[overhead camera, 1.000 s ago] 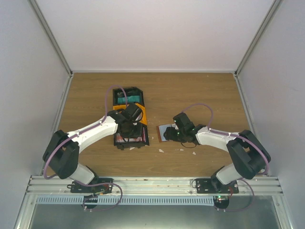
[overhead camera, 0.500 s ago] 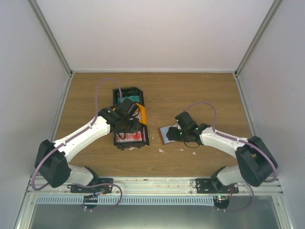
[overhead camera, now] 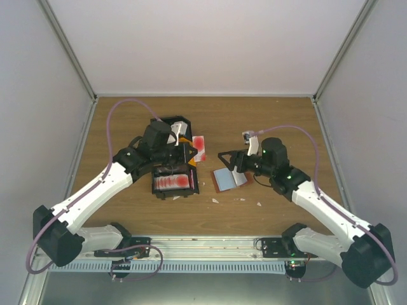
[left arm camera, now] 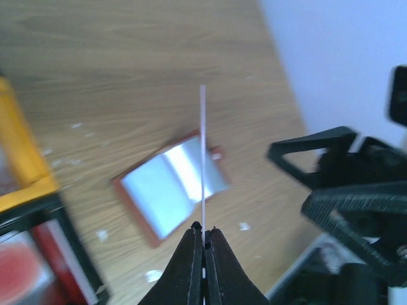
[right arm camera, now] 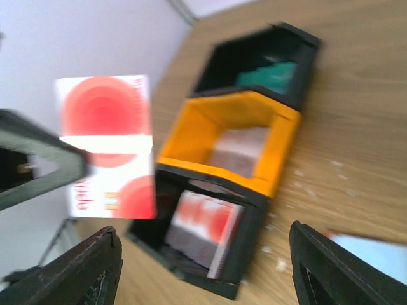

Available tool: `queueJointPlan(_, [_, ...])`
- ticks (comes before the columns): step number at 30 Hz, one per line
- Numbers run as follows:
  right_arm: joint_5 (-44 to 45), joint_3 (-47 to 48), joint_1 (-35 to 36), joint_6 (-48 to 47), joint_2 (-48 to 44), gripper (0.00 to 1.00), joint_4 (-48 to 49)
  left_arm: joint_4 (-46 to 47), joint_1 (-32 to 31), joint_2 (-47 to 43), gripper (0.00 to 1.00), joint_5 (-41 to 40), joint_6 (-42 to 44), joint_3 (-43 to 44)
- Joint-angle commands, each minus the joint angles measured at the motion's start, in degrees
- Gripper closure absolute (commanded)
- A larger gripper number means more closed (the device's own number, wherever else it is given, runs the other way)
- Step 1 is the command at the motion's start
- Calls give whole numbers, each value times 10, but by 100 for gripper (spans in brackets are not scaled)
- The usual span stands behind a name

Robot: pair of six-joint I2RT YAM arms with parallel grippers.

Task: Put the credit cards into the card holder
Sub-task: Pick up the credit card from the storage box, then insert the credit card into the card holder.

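My left gripper (overhead camera: 189,150) is shut on one red-and-white credit card (overhead camera: 200,147), held in the air to the right of the bins; the card is edge-on in the left wrist view (left arm camera: 202,152) and flat-on in the right wrist view (right arm camera: 106,146). The card holder (overhead camera: 229,178) lies open on the table, reddish-brown with pale inner pockets (left arm camera: 172,187). My right gripper (overhead camera: 230,161) is open and empty, above the holder's far edge, facing the bins. Stacks of cards sit in the bins: red-and-white (right arm camera: 205,230), pale (right arm camera: 238,149), teal (right arm camera: 272,75).
Three small bins stand in a row left of centre: near black (overhead camera: 173,184), yellow (right arm camera: 280,136), far black (right arm camera: 254,54). Small white scraps lie on the wood near the holder (overhead camera: 215,201). Side walls close in the table.
My left gripper has lifted out of the near black bin and swung right with a red-and-white card. My right arm has risen and drawn back, uncovering the open card holder.
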Motion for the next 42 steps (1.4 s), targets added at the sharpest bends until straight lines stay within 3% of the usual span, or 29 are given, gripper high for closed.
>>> queueJointPlan(1, [-160,-22,-5,24,-35,27,135,191,4,-25,100,131,-57,-24])
queueJointPlan(4, [-200,-36,-6,68,-42,30,198,237,5,-20,100,172,-83,-25])
queueJointPlan(9, [-204,-42,-6,91,-38,50,220,321,5,-15,100,246,-148,-68])
queueJointPlan(17, [-201,-81,-18,148,-59,70,283,353,5,-25,100,267,-167,-103])
queueJointPlan(23, [-189,-84,-28,164,-56,99,266,354,4,-29,99,269,-165,-129])
queueJointPlan(25, [-176,-85,-32,160,-58,100,253,335,4,-32,93,251,-152,-133])
queueJointPlan(29, [-164,-75,-64,107,-44,100,159,226,-7,-22,50,143,-106,-122])
queueJointPlan(31, [-134,-66,-92,58,-29,100,86,203,-18,-6,36,93,-92,-123])
queueJointPlan(36, [-83,-58,-136,-56,63,100,-45,200,-52,87,30,42,-75,-129])
queueJointPlan(42, [-50,-77,-136,-71,111,99,-44,214,-80,190,30,19,-58,-116])
